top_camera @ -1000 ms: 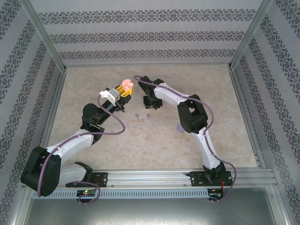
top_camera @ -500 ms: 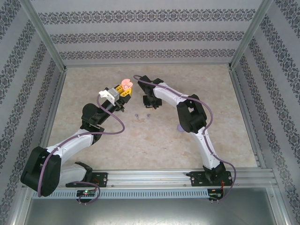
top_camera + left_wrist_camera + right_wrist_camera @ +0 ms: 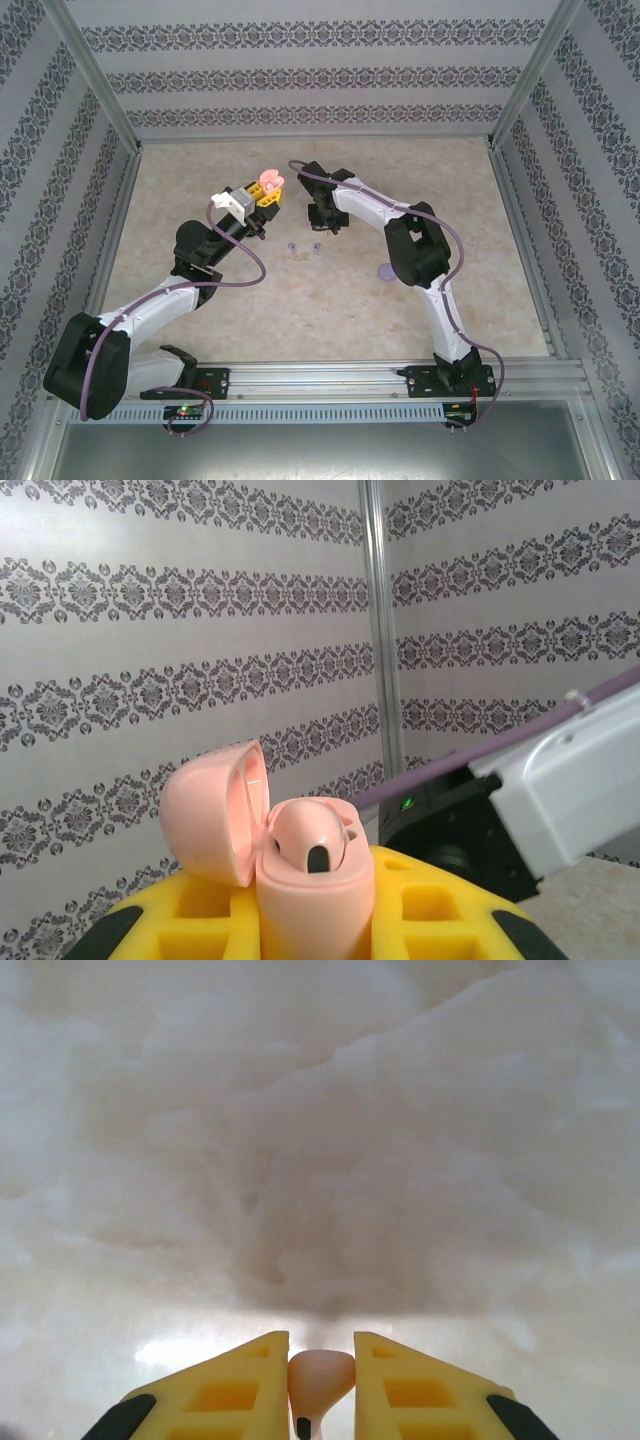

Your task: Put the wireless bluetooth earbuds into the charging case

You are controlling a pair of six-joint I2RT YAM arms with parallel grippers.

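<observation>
Left gripper point(image 3: 315, 915) clamped tight on open-lidded pink plastic charging case point(image 3: 300, 865), over far centre of beige marbled table point(image 3: 460, 200). Right gripper point(image 3: 320, 1352) jaws nearly closed, pinching pale pink stemmed earbud point(image 3: 320, 1375) close above surface.

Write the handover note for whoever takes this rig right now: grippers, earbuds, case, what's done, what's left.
Left gripper shut on the pink charging case, lid open.
Right gripper low over the table, fingers closed on a pale pink earbud.
Two purple earbuds lie loose on the table between the arms.
Done: case open, earbud gripped.
Left: carry it to the case and seat it.
</observation>
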